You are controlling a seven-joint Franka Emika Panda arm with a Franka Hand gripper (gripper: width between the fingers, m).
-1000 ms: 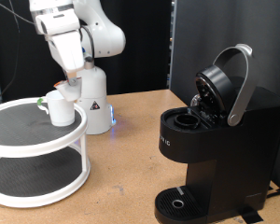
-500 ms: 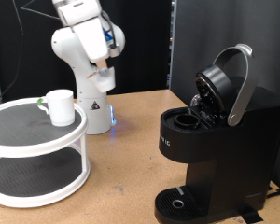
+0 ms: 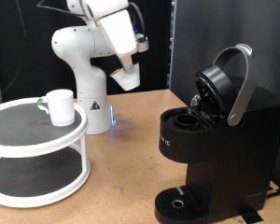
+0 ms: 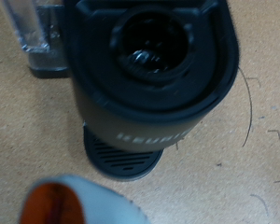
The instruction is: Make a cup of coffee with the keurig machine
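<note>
Tan tabletop [image 3: 131, 159], black backdrop [image 3: 191, 37].

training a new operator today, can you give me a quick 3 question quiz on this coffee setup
1. True or false: the keurig machine has its lid raised, with the pod chamber open to view.
2. Where is the cup?
A. on the drip tray
B. on the top tier of the round white stand
C. between the gripper's fingers
3. Fill in: the gripper is in the air between the cup and the ____.

Key
1. True. The arched handle is tipped up and back.
2. B. It stands apart from the gripper.
3. Keurig machine. The wrist view looks down onto it; a white, reddish-topped object shows at that picture's edge.
</note>
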